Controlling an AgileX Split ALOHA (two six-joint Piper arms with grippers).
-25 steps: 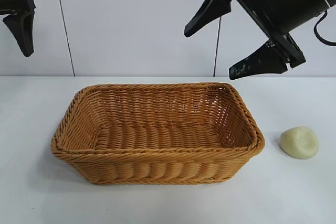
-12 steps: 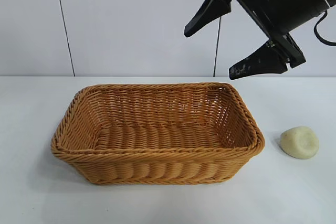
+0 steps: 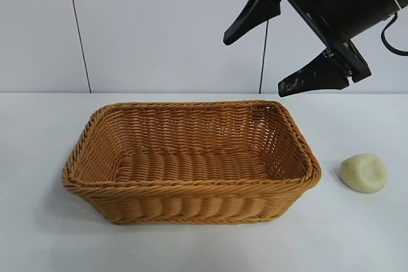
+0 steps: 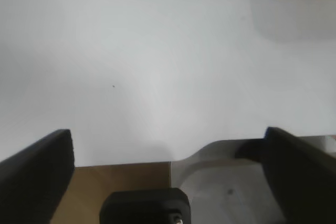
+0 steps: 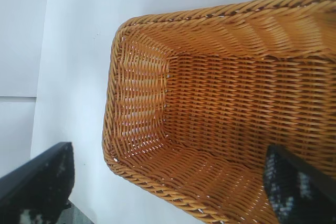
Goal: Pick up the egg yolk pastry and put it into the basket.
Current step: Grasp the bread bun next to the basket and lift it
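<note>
Exterior view: the basket is set on the table; the pastry lies on the table just beside its right end. The right gripper is held high above, fingers spread wide.

Left wrist view: the left gripper is shown wide open over bare table.

Right wrist view: the basket is seen between wide-spread fingers.

no legible text or labels anywhere

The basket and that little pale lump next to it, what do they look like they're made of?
The basket: woven wicker or rattan-like strands, golden-brown, slightly glossy, with a braided rim; possibly plastic imitation. The egg yolk pastry: smooth, matte, cream-yellow dome with a shallow dimple, looking like dough or a moulded replica.
</note>
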